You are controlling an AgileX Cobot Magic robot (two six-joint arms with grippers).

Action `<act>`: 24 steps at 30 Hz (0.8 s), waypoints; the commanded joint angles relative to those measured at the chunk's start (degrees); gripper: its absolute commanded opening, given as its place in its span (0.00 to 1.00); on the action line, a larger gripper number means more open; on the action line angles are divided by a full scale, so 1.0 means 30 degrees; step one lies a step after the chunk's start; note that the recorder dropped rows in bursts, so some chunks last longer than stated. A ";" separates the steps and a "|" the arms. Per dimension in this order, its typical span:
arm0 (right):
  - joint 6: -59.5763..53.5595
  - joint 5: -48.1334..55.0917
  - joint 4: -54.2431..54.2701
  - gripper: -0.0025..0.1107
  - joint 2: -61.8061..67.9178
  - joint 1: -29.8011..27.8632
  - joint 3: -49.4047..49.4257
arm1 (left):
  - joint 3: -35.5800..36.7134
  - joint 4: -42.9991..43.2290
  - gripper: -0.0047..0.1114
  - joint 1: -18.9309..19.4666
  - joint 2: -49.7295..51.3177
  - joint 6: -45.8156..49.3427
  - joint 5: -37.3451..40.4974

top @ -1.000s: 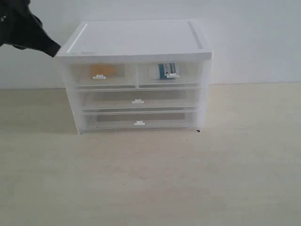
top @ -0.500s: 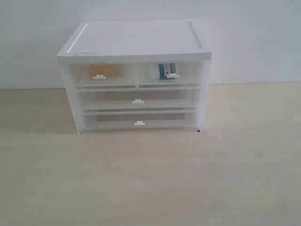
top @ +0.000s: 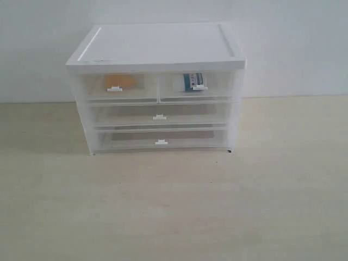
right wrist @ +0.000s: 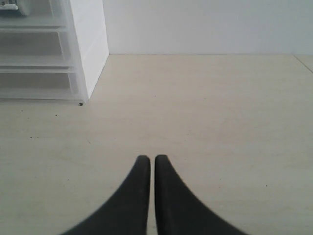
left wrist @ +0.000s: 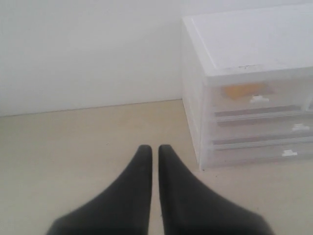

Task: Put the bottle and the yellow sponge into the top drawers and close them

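A: What stands in view?
B: A white plastic drawer cabinet (top: 157, 46) with a flat opaque lid sits on a pale wooden tabletop (top: 174, 206). A plain white wall (top: 293, 49) is behind it.
A: And the lower part?
B: Two full-width translucent drawers, the middle drawer (top: 125, 115) above the bottom drawer (top: 125, 140), both pushed in. Each has a small white tab handle (top: 159, 117) at its centre.

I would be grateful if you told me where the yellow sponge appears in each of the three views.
Exterior view: yellow sponge inside the closed left top drawer, just behind its tab handle.
Left wrist view: an orange blur behind the same drawer front, under the cabinet's lid.
Right wrist view: not in it.
Shared landmark: the white drawer cabinet.
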 commanded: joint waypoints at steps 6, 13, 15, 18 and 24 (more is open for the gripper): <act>-0.0089 -0.0134 0.0041 0.03 -0.0097 -0.0038 0.0097 | 0.0072 -0.0738 0.08 0.0065 -0.0341 0.0002 0.0770; -0.0089 -0.0134 0.0041 0.03 -0.0097 -0.0038 0.0097 | 0.1221 -0.2258 0.08 0.0065 -0.0851 0.3235 -0.1870; -0.0089 -0.0134 0.0041 0.03 -0.0097 -0.0038 0.0097 | 0.1786 -0.3266 0.08 0.0065 -0.1196 0.5042 -0.2804; -0.0089 -0.0134 0.0041 0.03 -0.0097 -0.0038 0.0097 | 0.2623 -0.4600 0.08 0.0065 -0.2088 0.6775 -0.3670; -0.0089 -0.0134 0.0041 0.03 -0.0097 -0.0038 0.0097 | 0.4178 -0.4897 0.08 0.0065 -0.4647 0.7451 -0.4141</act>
